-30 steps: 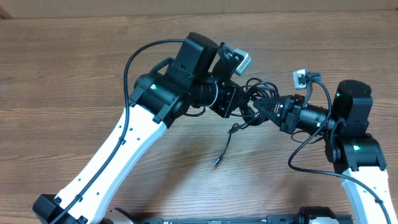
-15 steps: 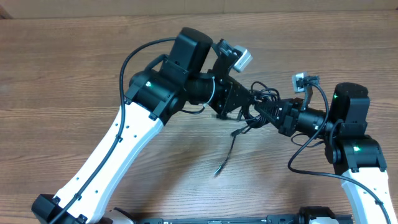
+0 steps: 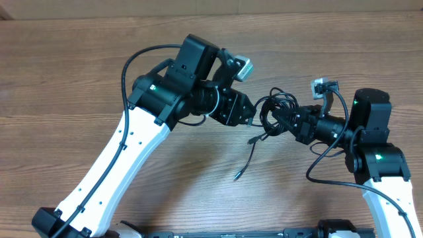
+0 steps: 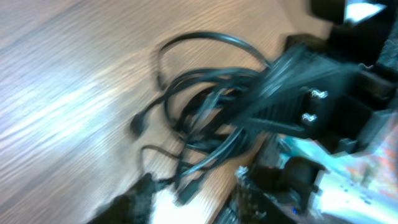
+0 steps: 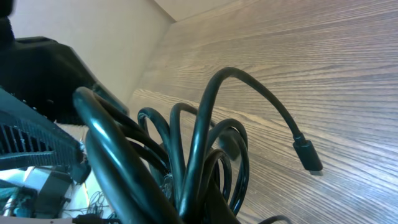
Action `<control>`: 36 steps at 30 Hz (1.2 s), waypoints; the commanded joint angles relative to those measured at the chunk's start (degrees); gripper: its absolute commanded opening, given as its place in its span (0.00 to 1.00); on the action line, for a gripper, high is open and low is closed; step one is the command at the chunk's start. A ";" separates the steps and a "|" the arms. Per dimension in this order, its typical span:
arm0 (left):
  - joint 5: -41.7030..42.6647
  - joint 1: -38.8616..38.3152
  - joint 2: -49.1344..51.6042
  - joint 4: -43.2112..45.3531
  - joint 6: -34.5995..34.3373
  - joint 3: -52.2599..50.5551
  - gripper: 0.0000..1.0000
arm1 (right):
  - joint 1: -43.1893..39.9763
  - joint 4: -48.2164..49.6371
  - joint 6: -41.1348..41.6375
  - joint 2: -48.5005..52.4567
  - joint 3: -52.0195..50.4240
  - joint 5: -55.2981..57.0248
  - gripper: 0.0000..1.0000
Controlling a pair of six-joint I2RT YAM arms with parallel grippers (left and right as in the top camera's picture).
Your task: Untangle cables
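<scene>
A brown wood-grain desk (image 3: 79, 73) is filling nearly the whole overhead view, with the grain running from 9 to 3 o'clock. A pale strip (image 3: 198, 5) is edging it at 12 o'clock. In the right wrist view a plain beige wall (image 5: 93, 18) is rising beyond the desk's far edge.

The cables (image 3: 272, 109) are bunching in a clump of black loops a little toward 3 o'clock from the desk's centre, between the two arms. One loose tail is trailing from the clump toward 7 o'clock and hanging above the wood, ending in a small plug (image 3: 236, 176). Another plug end (image 5: 308, 155) is arching out of the loops in the right wrist view, just above the grain.

The right tool (image 3: 279, 118) is reaching in from 3 o'clock and clamping the clump, with strands running into its ribbed fingers (image 4: 292, 81). The left tool (image 3: 252, 115) is sitting just at 9 o'clock of the clump. Its wrist view is blurring badly, so I cannot tell whether it is gripping anything.
</scene>
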 commanded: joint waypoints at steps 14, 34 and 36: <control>-2.34 -0.37 -1.40 -0.98 7.45 1.07 0.48 | -0.13 0.74 4.48 -0.15 0.04 0.85 0.04; -9.35 -6.58 -3.52 -0.98 16.65 1.07 0.47 | -0.13 2.60 8.68 -0.15 0.04 0.46 0.04; -9.31 -6.58 -3.50 -1.01 16.52 1.07 0.47 | -0.13 3.21 7.04 -0.15 0.04 -2.51 0.04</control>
